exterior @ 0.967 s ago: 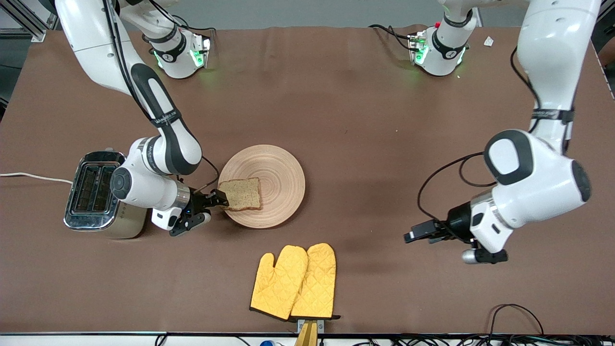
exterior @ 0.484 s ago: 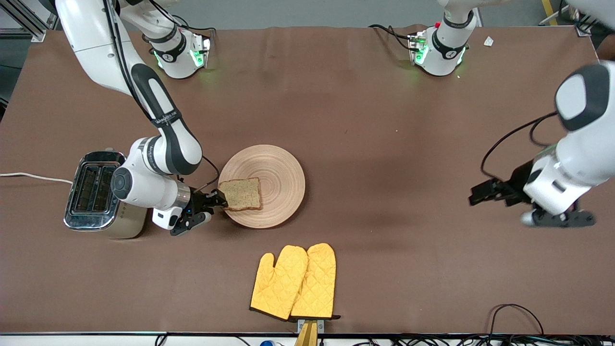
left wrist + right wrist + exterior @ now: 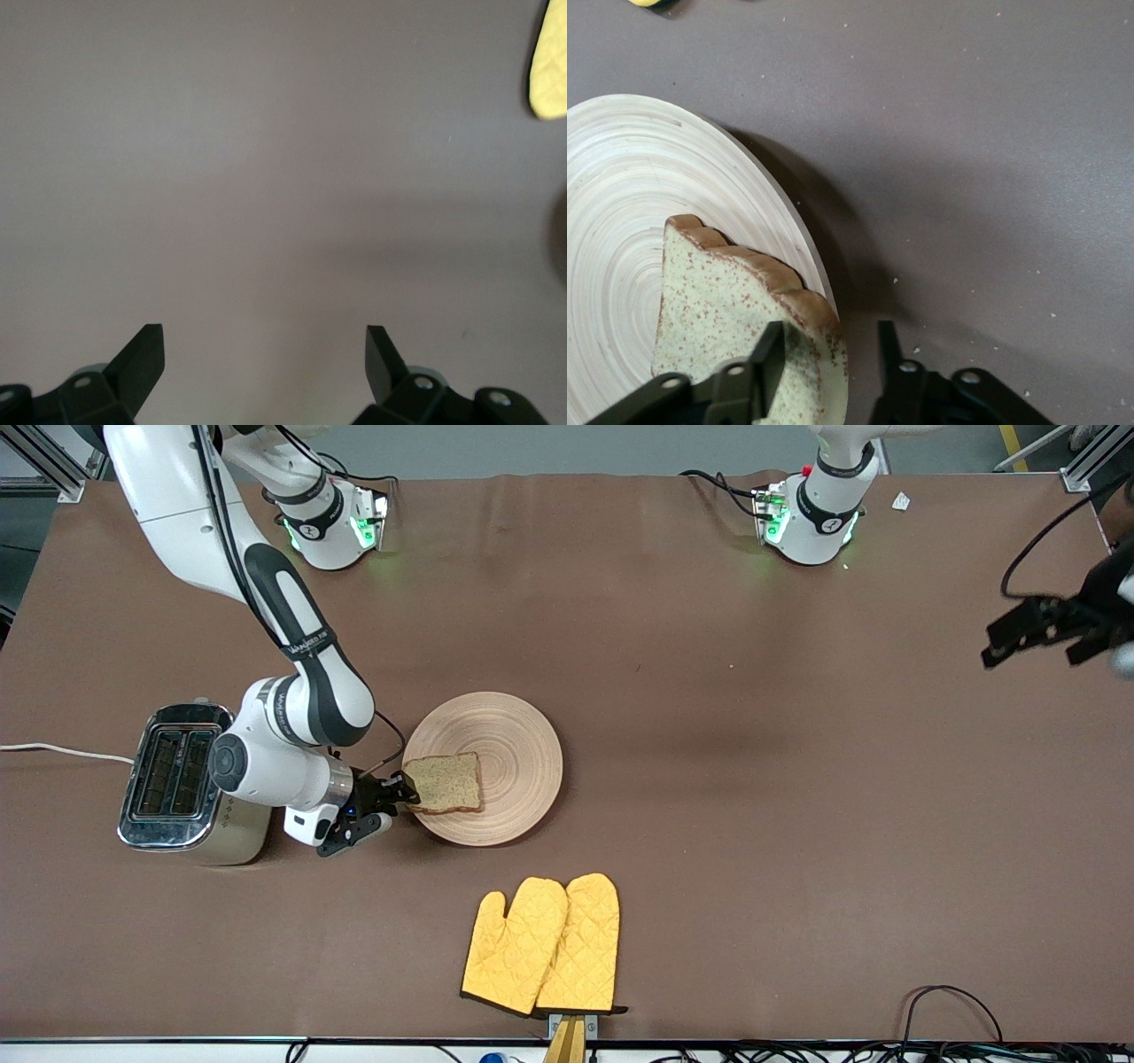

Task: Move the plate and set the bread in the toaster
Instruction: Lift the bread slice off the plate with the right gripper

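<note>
The tan wooden plate (image 3: 518, 731) lies mid-table, beside the toaster (image 3: 173, 779) at the right arm's end. The brown speckled bread (image 3: 446, 782) lies on the plate's edge nearest the toaster. My right gripper (image 3: 406, 790) is low between toaster and plate, open, its fingers straddling the bread's crust edge. In the right wrist view one finger lies over the bread (image 3: 718, 301) and the other stands off the plate (image 3: 620, 195), with a gap; the gripper (image 3: 830, 326) has not closed. My left gripper (image 3: 997, 645) is open and empty, high over the left arm's end of the table, and shows open in its wrist view (image 3: 263, 329).
A pair of yellow oven mitts (image 3: 542, 948) lies near the table's front edge, nearer the camera than the plate; one tip shows in the left wrist view (image 3: 549, 71). The toaster's white cord (image 3: 53, 751) runs off the table's end. Both arm bases stand along the back edge.
The left arm has swung away from mid-table, up and toward its own end of the table. The right gripper, bread and plate have stayed put.
</note>
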Tool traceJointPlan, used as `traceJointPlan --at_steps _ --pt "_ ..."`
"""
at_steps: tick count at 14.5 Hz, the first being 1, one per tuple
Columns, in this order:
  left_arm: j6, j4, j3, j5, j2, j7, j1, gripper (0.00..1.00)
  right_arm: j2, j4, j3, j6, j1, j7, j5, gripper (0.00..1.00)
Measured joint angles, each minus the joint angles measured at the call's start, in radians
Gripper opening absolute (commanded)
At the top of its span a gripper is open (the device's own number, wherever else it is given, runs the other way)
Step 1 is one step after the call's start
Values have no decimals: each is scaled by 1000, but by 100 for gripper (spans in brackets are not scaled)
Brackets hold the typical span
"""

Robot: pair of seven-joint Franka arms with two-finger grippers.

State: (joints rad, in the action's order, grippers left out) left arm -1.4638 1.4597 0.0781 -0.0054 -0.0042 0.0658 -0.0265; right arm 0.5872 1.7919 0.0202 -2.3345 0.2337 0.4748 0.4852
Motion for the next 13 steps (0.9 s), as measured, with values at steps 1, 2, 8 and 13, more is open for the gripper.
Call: traceJointPlan --at_steps 1,2,8,13 --pt "7 22 -3 1 -30 -4 0 100 0 0 0 0 0 1 0 46" --pt "8 41 -5 1 -51 -6 -1 100 0 0 0 0 0 1 0 46" --pt "8 76 -6 2 -69 -7 -1 100 0 0 2 -2 2 3 0 35" --pt "8 76 -7 2 -69 -7 -5 100 -1 0 3 -6 12 5 0 18"
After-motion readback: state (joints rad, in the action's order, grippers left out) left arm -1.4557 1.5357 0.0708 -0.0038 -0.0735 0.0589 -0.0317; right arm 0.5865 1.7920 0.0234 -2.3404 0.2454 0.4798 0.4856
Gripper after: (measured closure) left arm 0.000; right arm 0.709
